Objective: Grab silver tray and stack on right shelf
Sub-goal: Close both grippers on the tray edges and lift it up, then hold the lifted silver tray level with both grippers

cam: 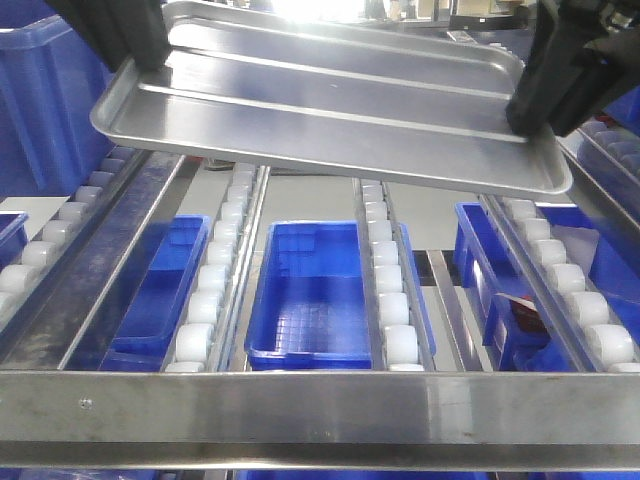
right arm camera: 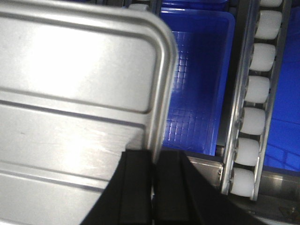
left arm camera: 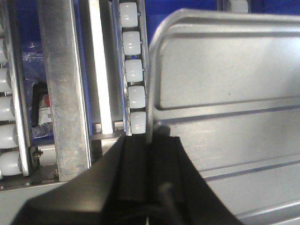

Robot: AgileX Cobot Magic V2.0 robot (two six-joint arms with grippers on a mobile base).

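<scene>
Nearest us runs the polished front bar of the right shelf. Behind it we record sloping roller tracks, with blue crates beneath. We find the silver tray held above those tracks. The left gripper is clamped tight on the tray's left rim, and the right gripper likewise on its right rim. White rollers line each track.

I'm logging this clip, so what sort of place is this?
Likely a factory or warehouse storage area: a sloping steel roller rack, blue crates under it, and a silver tray held over it.
</scene>
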